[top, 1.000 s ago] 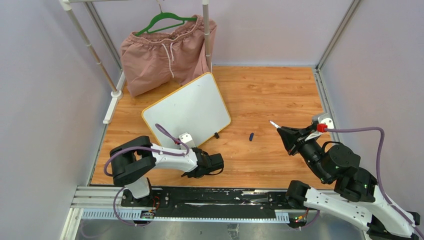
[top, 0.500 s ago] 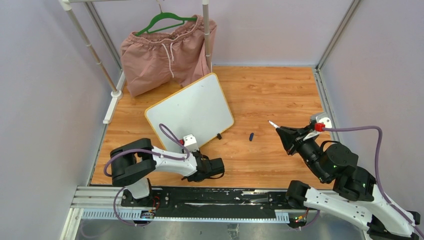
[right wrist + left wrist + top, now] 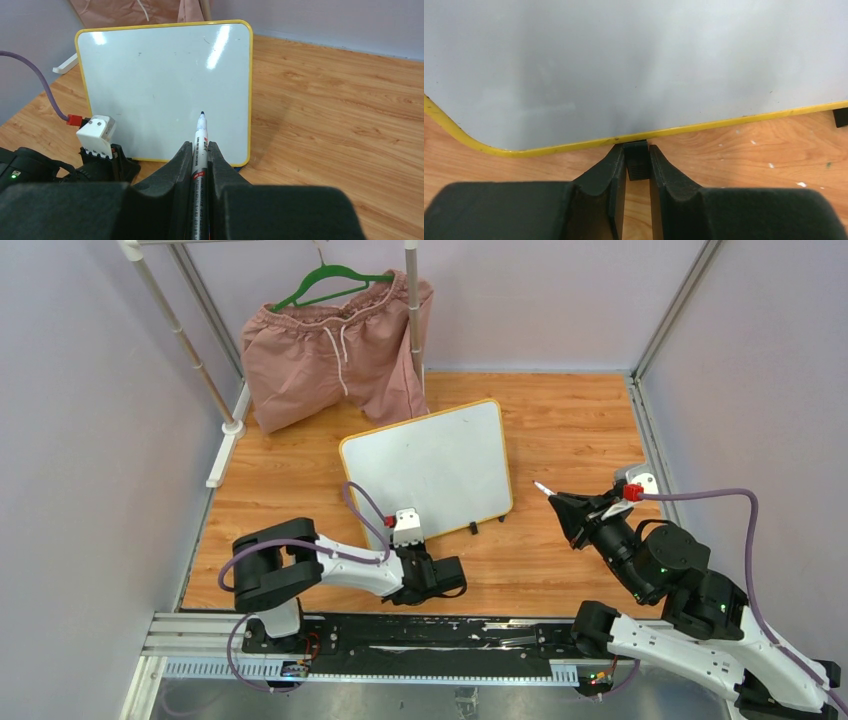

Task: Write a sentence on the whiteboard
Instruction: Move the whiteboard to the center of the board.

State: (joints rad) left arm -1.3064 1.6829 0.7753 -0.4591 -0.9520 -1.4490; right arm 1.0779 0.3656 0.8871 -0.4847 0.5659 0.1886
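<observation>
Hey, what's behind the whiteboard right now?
Pink shorts on a green hanger hang behind the whiteboard. The tabletop that shows behind the board is bare, with nothing lying there.

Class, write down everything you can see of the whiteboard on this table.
The whiteboard is a glossy white rectangle in a thin yellow frame with rounded corners, blank but for faint specks. It sits mid-way on the wooden table, before the pink shorts. Small black feet line its near edge; the left pincer is shut on one. The marker in the right pincer is apart from it.
</observation>
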